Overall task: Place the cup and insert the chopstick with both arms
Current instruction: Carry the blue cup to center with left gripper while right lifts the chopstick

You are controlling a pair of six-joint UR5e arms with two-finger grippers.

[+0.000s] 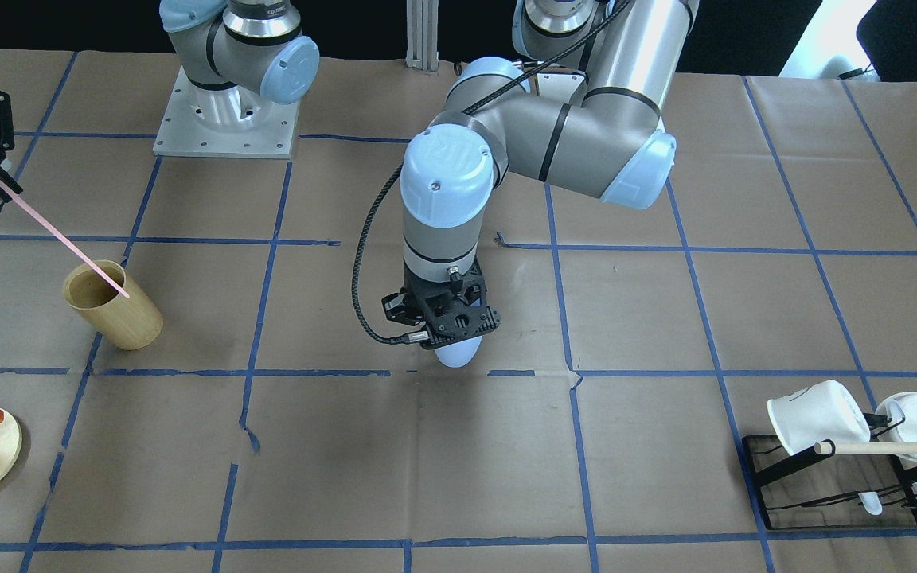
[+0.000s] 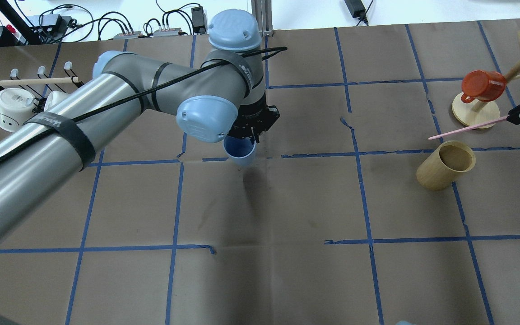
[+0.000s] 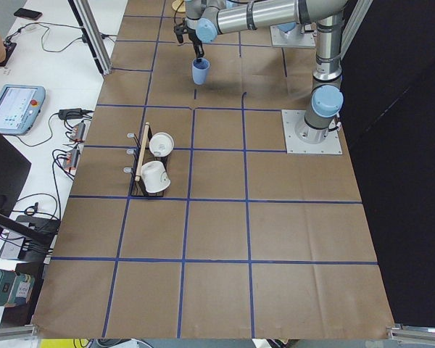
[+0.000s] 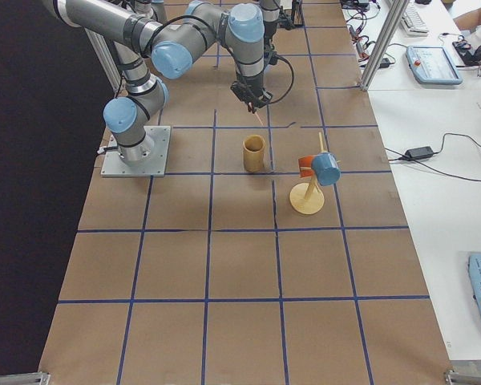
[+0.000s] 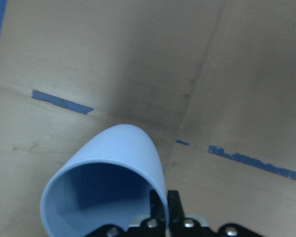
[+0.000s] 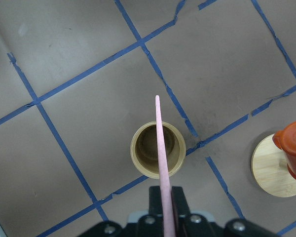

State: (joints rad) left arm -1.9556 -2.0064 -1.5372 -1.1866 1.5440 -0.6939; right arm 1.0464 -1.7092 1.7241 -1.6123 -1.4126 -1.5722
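Note:
The light blue cup [image 2: 240, 152] hangs tilted from my left gripper [image 2: 248, 135], which is shut on its rim near the table's middle; the wrist view shows the fingers [image 5: 160, 203] pinching the cup wall [image 5: 113, 173]. The cup also shows under the gripper in the front view [image 1: 458, 354]. My right gripper [image 2: 519, 117] is shut on the pale pink chopstick [image 2: 467, 127]. In the right wrist view the chopstick [image 6: 160, 148] points down and out over the open mouth of a tan bamboo cup [image 6: 158, 148].
The tan bamboo cup [image 2: 447, 164] stands at the right. Behind it is a wooden mug tree [image 2: 474, 113] with an orange mug [image 2: 483, 85]. A black rack [image 1: 833, 485] with white mugs [image 2: 14, 104] and a wooden dowel [image 1: 888, 448] stands at the far left.

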